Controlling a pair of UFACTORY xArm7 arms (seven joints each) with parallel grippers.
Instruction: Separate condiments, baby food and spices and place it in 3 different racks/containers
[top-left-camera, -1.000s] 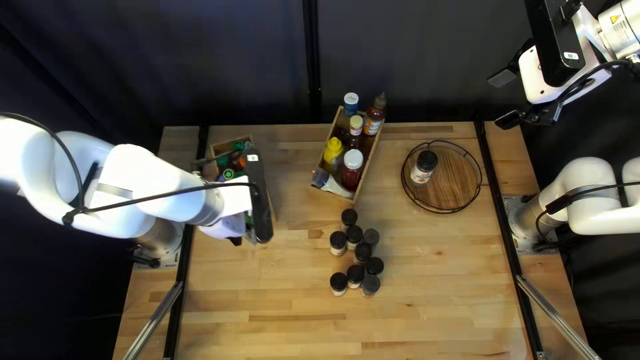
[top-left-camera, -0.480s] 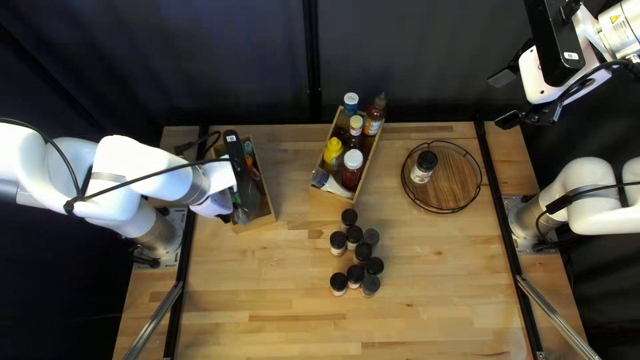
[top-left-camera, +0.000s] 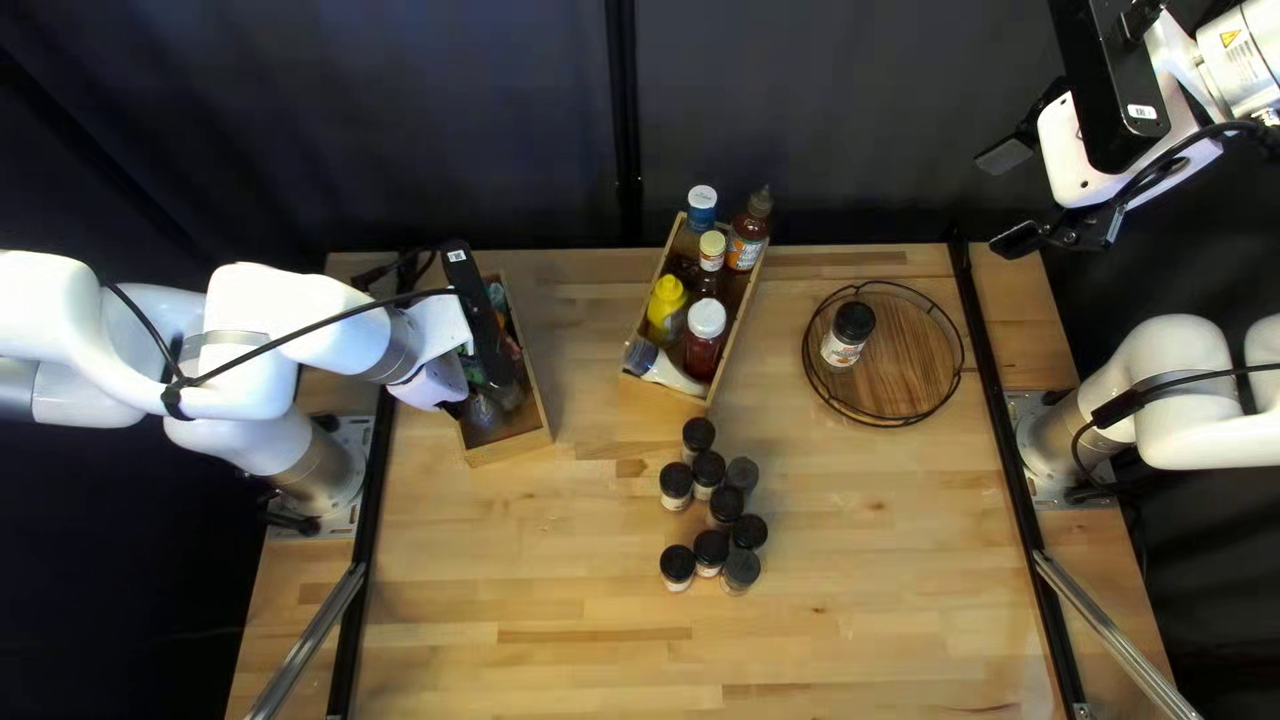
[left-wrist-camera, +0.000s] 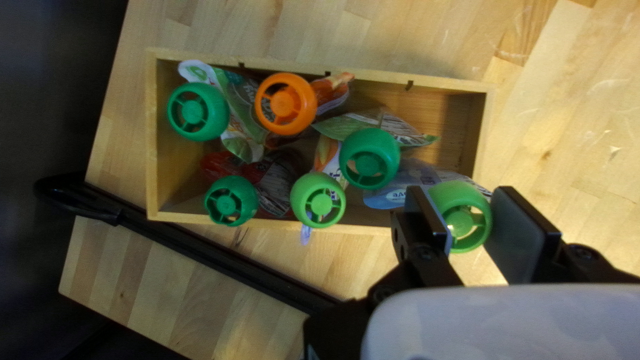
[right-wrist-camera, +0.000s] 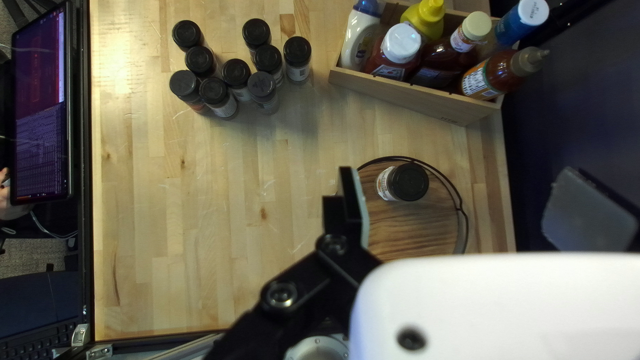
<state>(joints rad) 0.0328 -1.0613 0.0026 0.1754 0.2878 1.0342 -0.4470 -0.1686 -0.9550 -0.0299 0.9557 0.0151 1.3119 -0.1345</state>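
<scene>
Cap (left-wrist-camera: 475, 220) in green is at the left gripper's (top-left-camera: 434, 384) fingers beside the wooden box's (left-wrist-camera: 488, 120) end; the right gripper's (top-left-camera: 1014, 198) fingers are spread apart.

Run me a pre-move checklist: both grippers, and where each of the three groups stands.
1. Left gripper free of the light green cap at it: cannot tell.
2. Right gripper open and empty: ok.
3. Baby food pouches gathered in their wooden box: ok, six caps visible.
4. Condiments together in their own box: ok.
5. All spice jars on the round rack: not ok; one jar is there, nine others stand on the table.
</scene>
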